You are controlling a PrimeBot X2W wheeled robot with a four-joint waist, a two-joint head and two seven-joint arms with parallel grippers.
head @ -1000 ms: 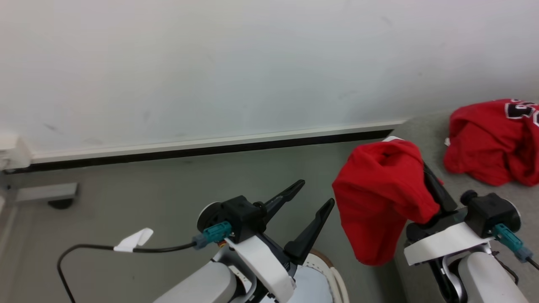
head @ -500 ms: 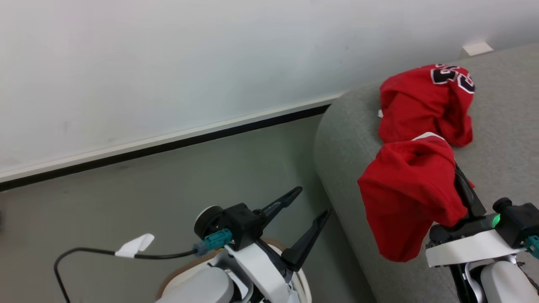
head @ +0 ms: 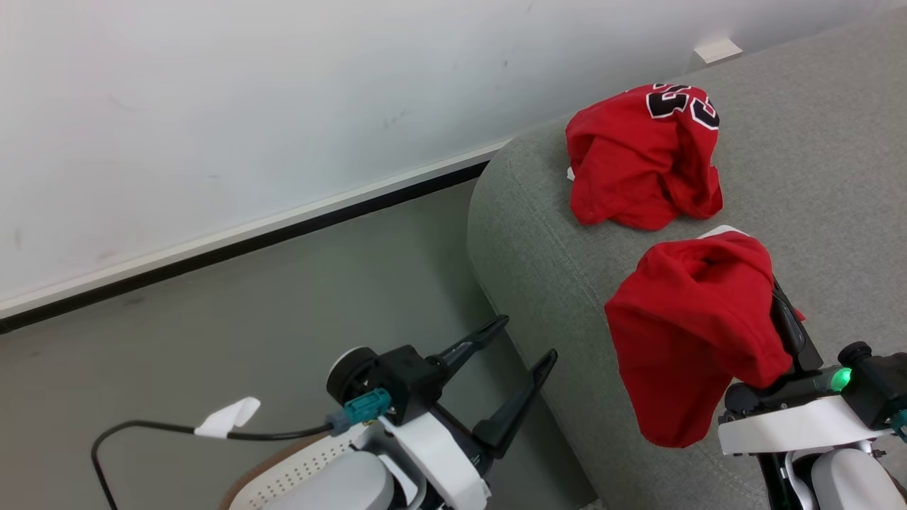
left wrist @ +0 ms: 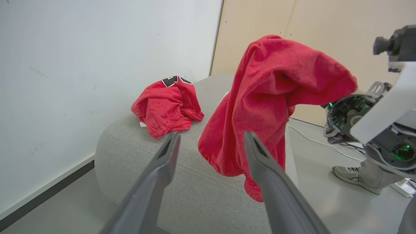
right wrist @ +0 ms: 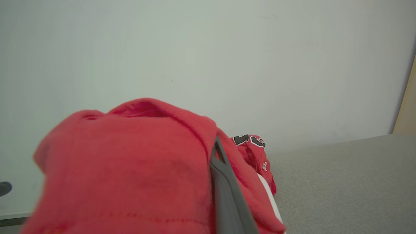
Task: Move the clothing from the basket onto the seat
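A plain red garment (head: 694,333) hangs draped over my right gripper (head: 776,301), which is shut on it above the front part of the grey seat (head: 538,234). The cloth hides most of its fingers (right wrist: 224,182). A second red garment with black numerals (head: 641,159) lies crumpled on the seat near the wall. My left gripper (head: 528,337) stands open and empty just left of the seat's edge. Under my left arm, the white perforated basket (head: 297,467) with its brown rim peeks out. In the left wrist view the held garment (left wrist: 276,97) dangles beyond the open fingers (left wrist: 169,152).
A white wall with a dark skirting (head: 248,237) runs behind the grey floor. A black cable with a white tag (head: 227,418) loops at the lower left. In the left wrist view a person's shoe (left wrist: 351,174) and cables lie on the floor past the seat.
The head camera has turned, so the seat and the numbered garment have slid left and fill more of the picture. My right gripper, with the red garment, now hangs over the seat rather than beside it.
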